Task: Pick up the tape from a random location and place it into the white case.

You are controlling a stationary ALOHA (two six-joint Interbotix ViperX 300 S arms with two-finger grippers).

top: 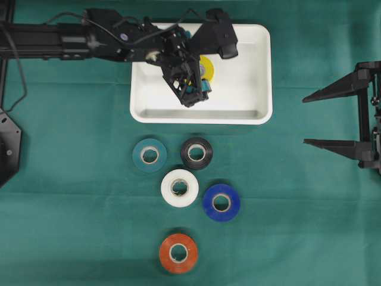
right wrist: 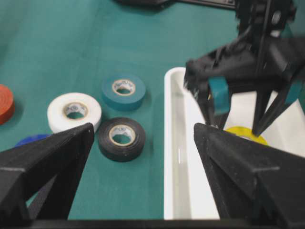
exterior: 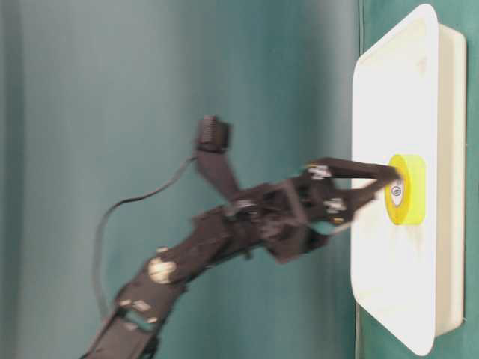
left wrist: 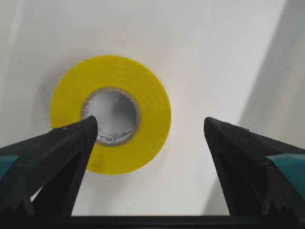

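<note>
A yellow tape (top: 208,67) roll lies flat on the floor of the white case (top: 247,83). My left gripper (top: 194,84) hangs just over it, open. In the left wrist view the yellow tape (left wrist: 145,95) sits under and beside the left fingertip (left wrist: 81,136). The right fingertip (left wrist: 221,136) stands well clear over the bare case floor (left wrist: 214,57). The jaws grip nothing. From table level, the left gripper (exterior: 382,187) points at the tape (exterior: 410,191). My right gripper (top: 305,120) is open over the cloth at the right edge, holding nothing.
Several more tape rolls lie on the green cloth in front of the case: teal (top: 149,155), black (top: 196,153), white (top: 180,187), blue (top: 221,202) and red (top: 178,253). The case rim (right wrist: 169,143) shows between the right gripper's fingers (right wrist: 52,157).
</note>
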